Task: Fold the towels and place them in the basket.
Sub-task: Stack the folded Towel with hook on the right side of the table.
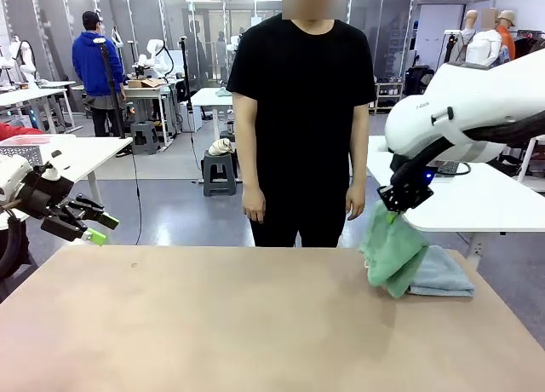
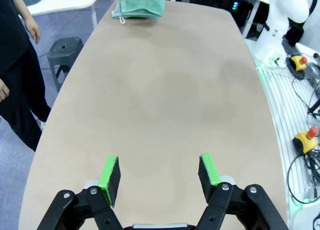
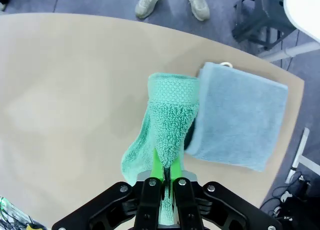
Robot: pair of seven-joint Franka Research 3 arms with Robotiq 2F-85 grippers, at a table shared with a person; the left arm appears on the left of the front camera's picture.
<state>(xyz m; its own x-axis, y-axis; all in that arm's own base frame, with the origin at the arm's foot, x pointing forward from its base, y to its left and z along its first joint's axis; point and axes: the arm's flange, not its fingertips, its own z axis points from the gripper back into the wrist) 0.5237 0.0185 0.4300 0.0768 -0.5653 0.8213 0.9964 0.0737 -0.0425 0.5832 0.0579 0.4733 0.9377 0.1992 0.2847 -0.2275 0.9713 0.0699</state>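
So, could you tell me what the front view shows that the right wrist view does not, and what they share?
Front view alone: the left gripper, jaws open and holding nothing, raised at the table's left edge, and the person standing upright at the far side. Right wrist view alone: the blue-grey towel seen from above as a folded rectangle with a corner loop, plus the person's shoes. Both: the right gripper shut on the mint green towel, which hangs beside the blue-grey one on the table.
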